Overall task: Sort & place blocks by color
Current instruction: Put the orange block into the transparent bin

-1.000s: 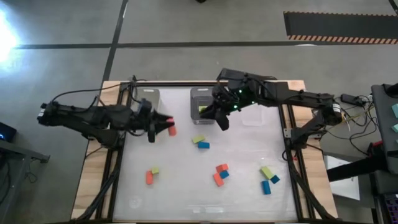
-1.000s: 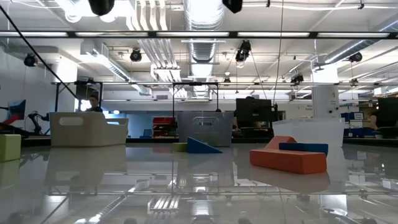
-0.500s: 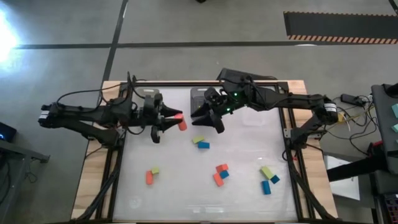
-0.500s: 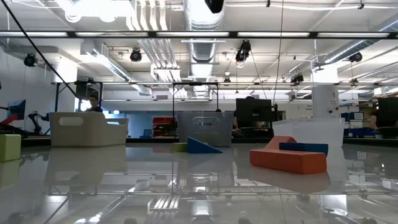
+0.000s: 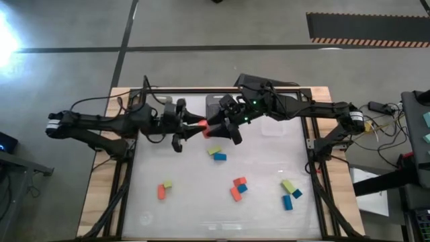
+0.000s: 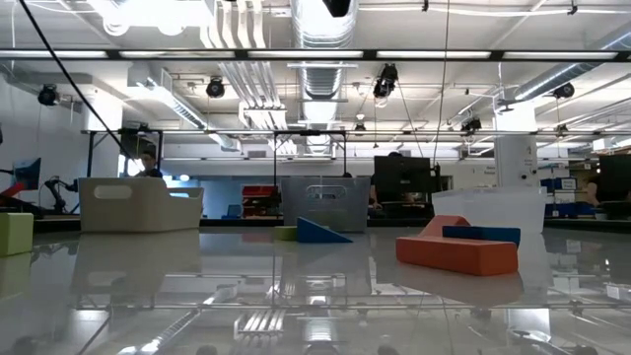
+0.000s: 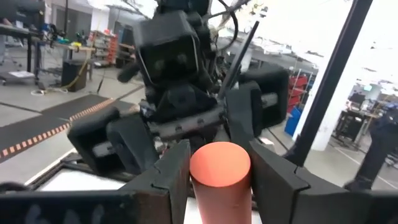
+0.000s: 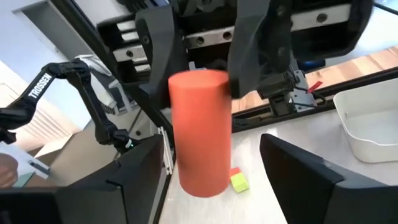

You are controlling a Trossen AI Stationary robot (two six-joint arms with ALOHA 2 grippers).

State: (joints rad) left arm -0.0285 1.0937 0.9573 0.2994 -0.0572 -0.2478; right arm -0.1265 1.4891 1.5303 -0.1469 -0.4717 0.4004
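Note:
An orange-red block (image 5: 200, 128) hangs in the air over the table's far middle, with my left gripper (image 5: 191, 128) shut on it. My right gripper (image 5: 220, 129) faces it from the table's right, open. Its fingers (image 8: 140, 171) stand on either side of the block's free end (image 8: 202, 168) with gaps showing. Other blocks lie loose on the white table: a lime and blue pair (image 5: 216, 154), an orange-red and lime pair (image 5: 163, 189), an orange-red and blue pair (image 5: 238, 187), lime and blue ones (image 5: 289, 192). My left gripper pinches the block's one end (image 7: 219, 171) between its two fingers (image 7: 171, 174). The fingers come level from the table's left and lie across the block. The rest of the block hangs down, clear of the table.
Three bins stand along the far edge: left (image 5: 160, 105), middle (image 5: 216, 106), right (image 5: 272, 125). The low view shows them (image 6: 325, 202) behind an orange-red block (image 6: 456, 252). Dark frame rails run down both table sides. Free room lies at the table's near middle.
My left gripper has carried the orange-red block toward the table's right, up to my right gripper. My right gripper has come away from the middle bin toward the left and has opened. The loose blocks have stayed where they were.

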